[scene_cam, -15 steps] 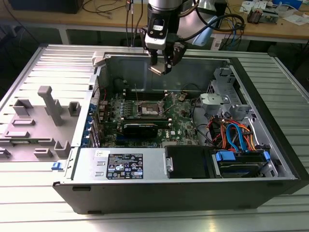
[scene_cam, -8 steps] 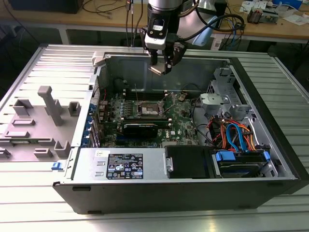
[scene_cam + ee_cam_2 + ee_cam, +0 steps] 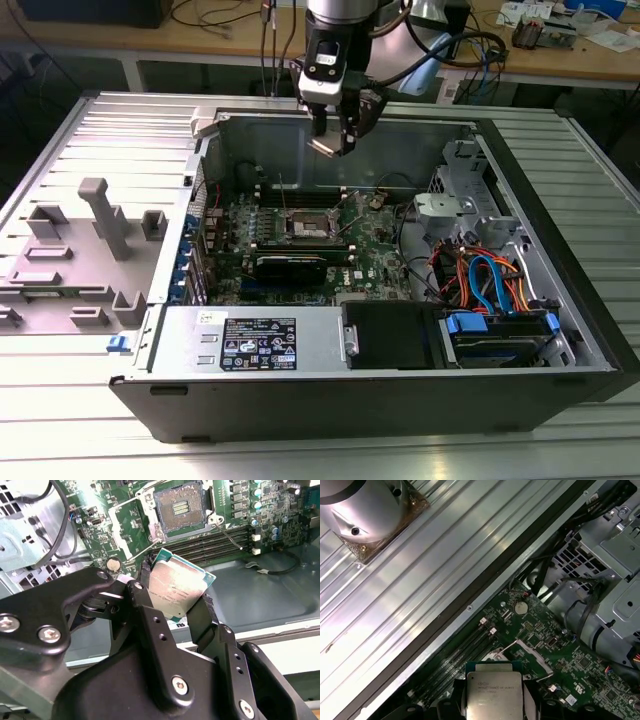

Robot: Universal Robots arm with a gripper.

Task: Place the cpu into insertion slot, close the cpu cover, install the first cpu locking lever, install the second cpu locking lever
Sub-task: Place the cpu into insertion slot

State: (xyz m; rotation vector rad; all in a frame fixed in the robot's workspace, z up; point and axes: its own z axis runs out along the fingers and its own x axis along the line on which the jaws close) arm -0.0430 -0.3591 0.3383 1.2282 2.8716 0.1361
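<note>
My gripper (image 3: 335,138) hangs above the open computer case, shut on the cpu (image 3: 330,147). In both wrist views the cpu (image 3: 175,587) (image 3: 494,695) is a flat square chip with a silver top, pinched at two opposite edges by black fingers (image 3: 145,610), tilted and clear of the board. The insertion slot (image 3: 180,507) (image 3: 308,225) lies below it on the green motherboard, its dark centre uncovered. The cpu cover (image 3: 535,654) stands swung up beside the slot. A thin wire lever (image 3: 230,535) sticks out from the slot's corner.
A long black expansion card (image 3: 290,265) lies in front of the slot, memory slots (image 3: 220,540) beside it. A silver power supply (image 3: 250,345) and a drive bay with blue and orange cables (image 3: 490,285) fill the case's near side. A grey fixture (image 3: 105,215) stands at the exterior view's left.
</note>
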